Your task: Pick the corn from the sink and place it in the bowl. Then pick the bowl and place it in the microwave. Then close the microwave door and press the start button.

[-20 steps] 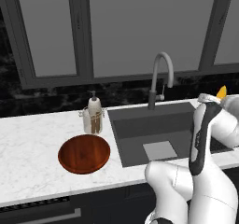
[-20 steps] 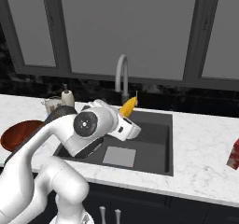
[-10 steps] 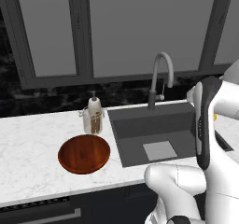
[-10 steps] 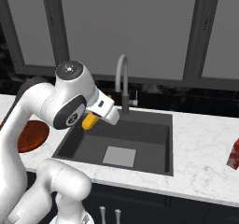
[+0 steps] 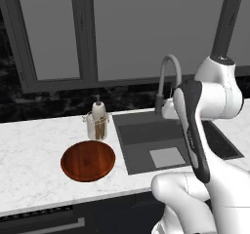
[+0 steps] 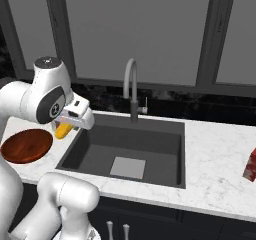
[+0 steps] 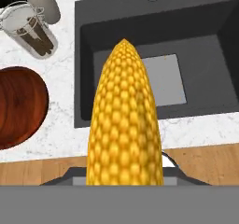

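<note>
One of four steps in hand: corn-to-bowl carry | tool (image 6: 67,126) pinching corn (image 7: 124,120), aloft over sink's (image 6: 95,139) near-left rim | bowl (image 6: 26,145) on counter (image 6: 215,179) beyond tool, away from sink | next: carry over bowl, lower, release

arm (image 5: 215,96): glossy white shells, rounded and bulbous at the joints
link (image 5: 193,130): long dark grey inlay strip running down a white segment
joint cap (image 6: 50,105): round grey disc with a small centre mark, set in a white housing
shoulder top (image 6: 46,61): flat grey ring on a white dome
hand (image 6: 76,115): white boxy block with a thin dark seam
base (image 6: 70,196): smooth white curved casing, no cables or screws visible
</note>
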Tool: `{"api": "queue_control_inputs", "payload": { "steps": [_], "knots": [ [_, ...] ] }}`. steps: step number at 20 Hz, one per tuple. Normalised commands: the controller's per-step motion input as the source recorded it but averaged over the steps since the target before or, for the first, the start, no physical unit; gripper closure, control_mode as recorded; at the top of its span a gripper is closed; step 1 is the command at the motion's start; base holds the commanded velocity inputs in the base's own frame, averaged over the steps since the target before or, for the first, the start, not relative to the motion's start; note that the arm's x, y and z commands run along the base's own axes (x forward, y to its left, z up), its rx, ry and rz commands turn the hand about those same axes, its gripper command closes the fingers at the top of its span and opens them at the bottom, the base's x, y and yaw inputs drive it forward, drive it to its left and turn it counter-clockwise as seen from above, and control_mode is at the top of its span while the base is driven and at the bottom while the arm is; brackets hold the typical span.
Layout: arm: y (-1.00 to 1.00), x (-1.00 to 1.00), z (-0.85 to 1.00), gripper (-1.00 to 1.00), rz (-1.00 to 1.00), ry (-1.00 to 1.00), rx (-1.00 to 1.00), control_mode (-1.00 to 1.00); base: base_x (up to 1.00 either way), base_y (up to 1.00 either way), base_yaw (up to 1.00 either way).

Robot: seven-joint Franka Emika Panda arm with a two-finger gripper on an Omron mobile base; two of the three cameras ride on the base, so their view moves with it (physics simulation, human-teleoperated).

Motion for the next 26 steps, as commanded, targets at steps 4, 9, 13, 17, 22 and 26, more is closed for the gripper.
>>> {"api": "queue_control_inputs", "payload": {
  "steps": [4, 9, 13, 17, 22, 26],
  "knots": [
    [1.00, 0.06, -0.01, 1.00, 0.20, 0.33, -0.15, -1.00, 0.00, 0.00, 0.00],
    [1.00, 0.11, -0.39, 1.00, 0.16, 0.13, 0.02, -1.00, 0.00, 0.00, 0.00],
    [1.00, 0.23, -0.57, 1.00, 0.12, 0.00, 0.14, -1.00, 0.00, 0.00, 0.00],
    [0.98, 0.28, -0.54, 1.00, 0.02, 0.00, 0.07, -1.00, 0.00, 0.00, 0.00],
    [0.92, 0.37, -0.33, 1.00, 0.00, 0.04, 0.01, -1.00, 0.00, 0.00, 0.00],
    [0.52, 0.46, -0.45, 1.00, 0.00, 0.00, -0.04, -1.00, 0.00, 0.00, 0.00]
  ]
}}
